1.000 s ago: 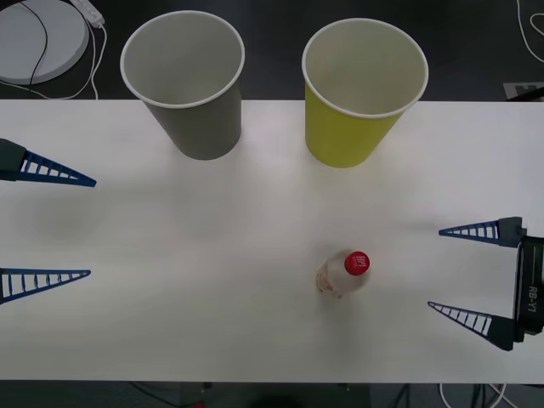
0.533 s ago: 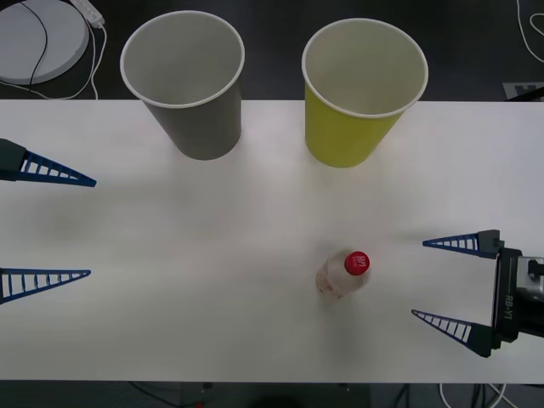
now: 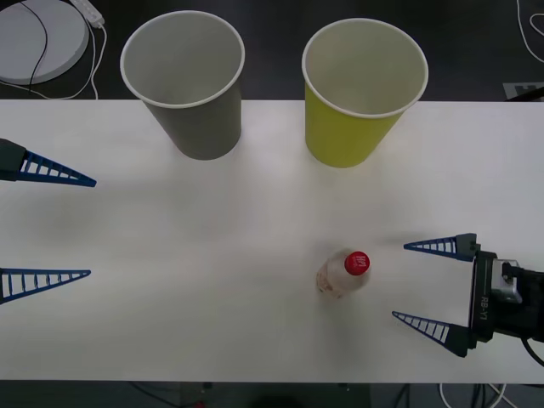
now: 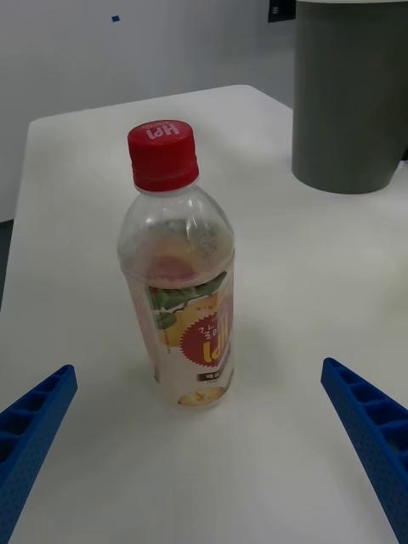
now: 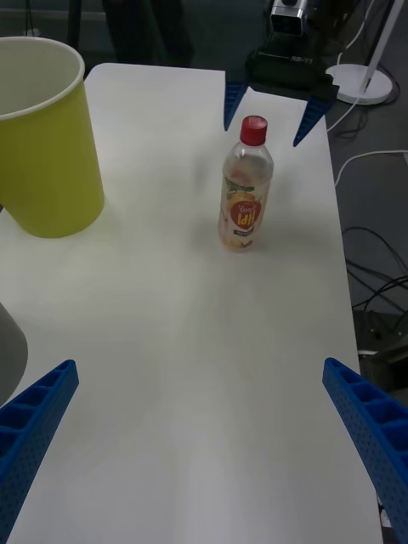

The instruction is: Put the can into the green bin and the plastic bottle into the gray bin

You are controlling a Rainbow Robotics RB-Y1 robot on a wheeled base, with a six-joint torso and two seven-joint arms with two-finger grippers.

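Note:
The plastic bottle (image 3: pixel 344 276) stands upright on the white table, with a red cap and a printed label (image 4: pixel 200 340). My right gripper (image 3: pixel 400 281) is open just to its right, level with it, and touches nothing. Its blue fingers (image 4: pixel 34 425) sit apart, pointing toward the bottle (image 4: pixel 183 272). At the back edge stand the gray bin (image 3: pixel 191 102) and, to its right, the green bin (image 3: pixel 357 119), both upright. My left gripper (image 3: pixel 91 227) waits open at the table's left side. The can is out of view.
The white table (image 3: pixel 212 255) is bare between the bottle and the bins. A round white base with cables (image 3: pixel 38 38) lies on the floor at the far left. The table's front edge runs just below the right gripper.
My right gripper has slid left toward the bottle and a little nearer the table's front edge, staying open. The left gripper, bottle and bins have not moved.

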